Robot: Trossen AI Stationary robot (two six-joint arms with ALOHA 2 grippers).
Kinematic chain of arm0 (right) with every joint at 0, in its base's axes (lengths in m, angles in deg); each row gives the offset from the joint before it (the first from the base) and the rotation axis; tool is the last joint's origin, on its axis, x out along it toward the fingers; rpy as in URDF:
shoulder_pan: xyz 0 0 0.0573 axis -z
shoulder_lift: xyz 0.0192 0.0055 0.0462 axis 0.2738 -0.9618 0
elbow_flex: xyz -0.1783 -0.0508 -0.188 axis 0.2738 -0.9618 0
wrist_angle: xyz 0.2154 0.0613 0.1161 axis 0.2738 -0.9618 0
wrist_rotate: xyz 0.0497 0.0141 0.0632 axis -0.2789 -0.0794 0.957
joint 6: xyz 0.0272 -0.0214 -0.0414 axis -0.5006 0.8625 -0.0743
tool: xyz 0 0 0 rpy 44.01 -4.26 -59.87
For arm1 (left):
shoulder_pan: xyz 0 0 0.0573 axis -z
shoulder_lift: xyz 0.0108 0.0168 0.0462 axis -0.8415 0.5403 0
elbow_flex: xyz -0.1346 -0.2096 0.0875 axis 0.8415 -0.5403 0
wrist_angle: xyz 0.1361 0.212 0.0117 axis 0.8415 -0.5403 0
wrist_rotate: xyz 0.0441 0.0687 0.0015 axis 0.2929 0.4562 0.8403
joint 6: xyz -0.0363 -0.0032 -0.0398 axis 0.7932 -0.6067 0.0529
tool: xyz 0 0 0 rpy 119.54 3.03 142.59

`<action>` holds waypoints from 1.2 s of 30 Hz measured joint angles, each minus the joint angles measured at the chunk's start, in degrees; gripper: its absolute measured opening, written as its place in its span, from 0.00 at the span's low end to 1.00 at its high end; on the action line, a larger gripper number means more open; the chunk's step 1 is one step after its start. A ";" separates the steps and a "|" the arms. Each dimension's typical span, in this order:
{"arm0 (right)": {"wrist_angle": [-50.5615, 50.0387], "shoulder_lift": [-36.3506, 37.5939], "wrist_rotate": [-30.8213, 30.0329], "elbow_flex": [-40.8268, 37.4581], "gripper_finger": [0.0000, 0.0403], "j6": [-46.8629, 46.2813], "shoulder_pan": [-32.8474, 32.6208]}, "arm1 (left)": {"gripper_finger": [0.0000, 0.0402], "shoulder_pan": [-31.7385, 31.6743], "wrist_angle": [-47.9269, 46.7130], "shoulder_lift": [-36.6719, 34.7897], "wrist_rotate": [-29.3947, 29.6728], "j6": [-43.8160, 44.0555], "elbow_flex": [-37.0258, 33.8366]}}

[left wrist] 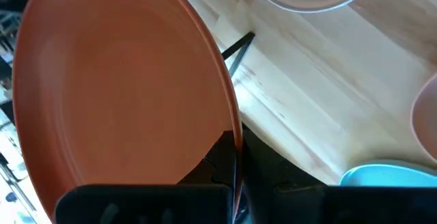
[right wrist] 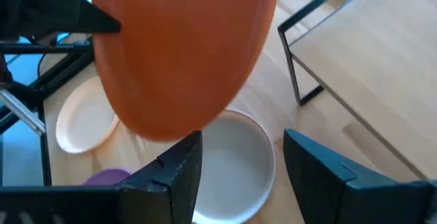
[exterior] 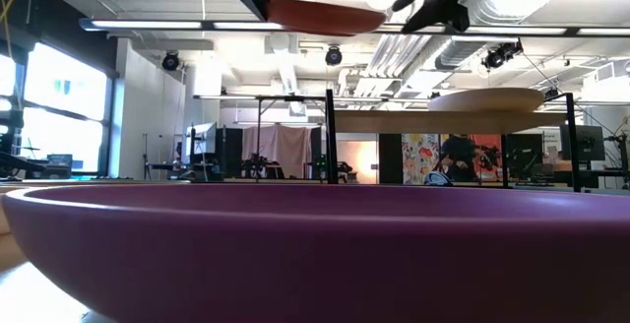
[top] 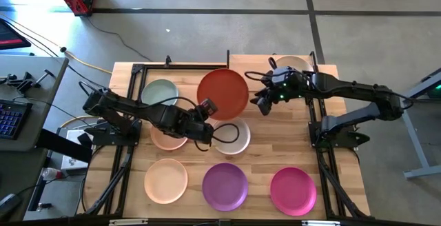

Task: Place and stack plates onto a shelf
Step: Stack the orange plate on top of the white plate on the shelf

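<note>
The terracotta plate (top: 222, 94) hangs in the air over the table's far middle, with my left gripper (top: 205, 109) shut on its near rim. My right gripper (top: 262, 103) stands open just off the plate's right rim, apart from it. In the right wrist view the plate (right wrist: 184, 46) fills the space ahead of those open fingers. The shelf (top: 242, 62) stands at the far right on black posts. A tan plate (top: 293, 64) rests flat on it. My left gripper pinches the terracotta plate's rim (left wrist: 235, 138) between its two fingers, on the plate's near-left side. The fingers come slanting down from the table's near left. The plate is lifted clear of table and shelf and sits about level, hollow side up (exterior: 325, 13).
Flat on the tabletop lie a sage green plate (top: 160, 91), a pale plate (top: 167, 138) under my left arm, a white plate (top: 234, 138), a peach plate (top: 165, 180), a purple plate (top: 224, 186) and a magenta plate (top: 293, 190). Black frame rails (top: 131, 81) edge the table.
</note>
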 joint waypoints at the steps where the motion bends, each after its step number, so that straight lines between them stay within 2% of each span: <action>1: 0.35 0.00 -0.50 0.00 0.46 0.00 -0.01 | 0.00 0.00 0.02 0.00 0.02 -0.65 0.00; 11: 7.91 0.00 -3.14 0.00 0.46 -0.61 -0.01 | 0.00 0.13 0.16 0.00 0.11 -6.38 0.00; 14: 7.88 0.00 -6.39 0.00 0.46 -1.70 0.00 | 0.00 0.13 0.75 0.00 0.13 -6.52 0.00; 25: 7.86 0.00 -8.09 0.00 0.44 -1.75 -0.01 | 0.00 0.44 4.46 0.00 1.47 -10.32 0.00; 29: 7.84 0.00 -7.63 0.00 0.34 -1.75 0.02 | 0.00 0.41 4.45 0.00 1.46 -9.39 0.00; 36: 7.75 0.02 -6.63 0.00 0.04 -4.12 0.00 | 0.00 0.31 5.61 0.00 1.42 -8.27 0.00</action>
